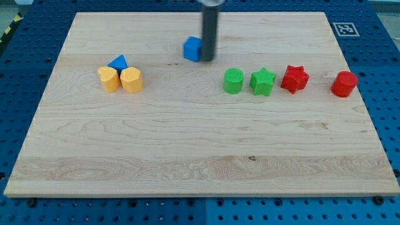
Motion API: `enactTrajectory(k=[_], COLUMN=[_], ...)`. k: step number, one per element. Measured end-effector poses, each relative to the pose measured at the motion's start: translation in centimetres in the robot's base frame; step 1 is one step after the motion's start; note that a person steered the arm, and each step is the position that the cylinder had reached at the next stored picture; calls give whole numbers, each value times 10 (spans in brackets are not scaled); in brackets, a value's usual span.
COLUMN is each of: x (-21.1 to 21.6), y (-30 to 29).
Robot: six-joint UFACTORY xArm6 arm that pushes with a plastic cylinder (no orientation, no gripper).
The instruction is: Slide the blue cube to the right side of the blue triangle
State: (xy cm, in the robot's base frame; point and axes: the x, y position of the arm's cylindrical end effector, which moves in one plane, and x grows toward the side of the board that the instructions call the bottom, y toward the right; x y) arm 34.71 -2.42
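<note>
The blue cube (192, 49) sits on the wooden board near the view's top centre. My tip (207, 60) stands right against the cube's right side. The blue triangle (118, 62) lies to the view's left, well apart from the cube, touching the two yellow blocks just below it.
Two yellow blocks (109, 79) (132, 80) sit side by side below the blue triangle. To the view's right runs a row: green cylinder (234, 81), green star (263, 82), red star (294, 79), red cylinder (344, 84). A marker tag (344, 29) sits at the board's top right corner.
</note>
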Motion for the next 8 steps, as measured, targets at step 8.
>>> enactTrajectory(k=[8], x=[-30], y=[-19])
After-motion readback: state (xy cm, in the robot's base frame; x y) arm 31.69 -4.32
